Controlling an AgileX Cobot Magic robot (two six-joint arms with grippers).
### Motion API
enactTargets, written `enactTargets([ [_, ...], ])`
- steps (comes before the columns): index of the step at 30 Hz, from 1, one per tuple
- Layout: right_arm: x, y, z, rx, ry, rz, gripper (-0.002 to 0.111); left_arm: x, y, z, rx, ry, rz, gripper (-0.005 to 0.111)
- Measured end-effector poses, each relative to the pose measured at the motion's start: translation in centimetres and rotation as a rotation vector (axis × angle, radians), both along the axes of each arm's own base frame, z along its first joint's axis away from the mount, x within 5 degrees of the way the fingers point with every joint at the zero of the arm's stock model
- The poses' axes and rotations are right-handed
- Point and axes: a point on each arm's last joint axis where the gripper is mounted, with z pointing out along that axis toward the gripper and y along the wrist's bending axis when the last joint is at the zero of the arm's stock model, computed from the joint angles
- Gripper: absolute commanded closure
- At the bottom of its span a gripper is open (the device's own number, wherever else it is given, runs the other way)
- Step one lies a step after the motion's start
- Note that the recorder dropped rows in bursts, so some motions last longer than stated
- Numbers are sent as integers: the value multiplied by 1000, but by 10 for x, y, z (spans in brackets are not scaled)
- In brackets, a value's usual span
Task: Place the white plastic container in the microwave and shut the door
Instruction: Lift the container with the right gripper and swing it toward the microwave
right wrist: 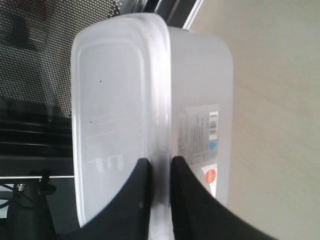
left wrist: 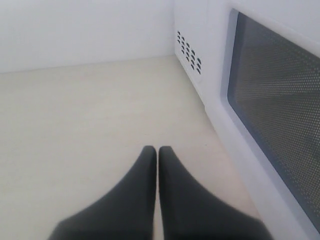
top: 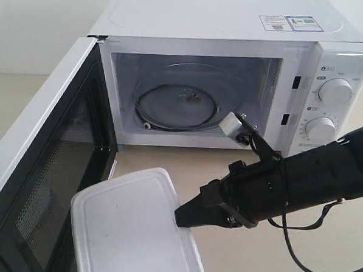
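Two grippers: right gripper [right wrist: 159, 164] clamped on the lid rim of the white plastic container [top: 128, 224], on the counter [top: 242, 261] before the microwave [top: 223, 28], just beside the open door [top: 40, 165]. Left gripper [left wrist: 157, 152] together, empty. Advice: lift level and enter the cavity squarely, keeping off the door.

The rectangular translucent-white plastic container [top: 128, 230], lid on and a red-and-white label [right wrist: 204, 145] on its side, is low in front of the white boxy microwave [top: 236, 23], just beside the inner face of its white door [top: 49, 172] with dark mesh window, which stands wide open.
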Motion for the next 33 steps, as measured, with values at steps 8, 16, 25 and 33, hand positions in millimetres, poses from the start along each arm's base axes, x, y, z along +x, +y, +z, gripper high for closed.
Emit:
enactTargets([
  [8,0,-11,43,-49,-122,-172,108,0,0,0,0,0,0,103],
  [16,-19,-25,62,-69,-163,-305,108,0,0,0,0,0,0,103],
  [25,-43,-35,58,-54,-138,-372,108,0,0,0,0,0,0,103],
  [33,-56,-37,57,-28,-121,-380,108,0,0,0,0,0,0,103],
])
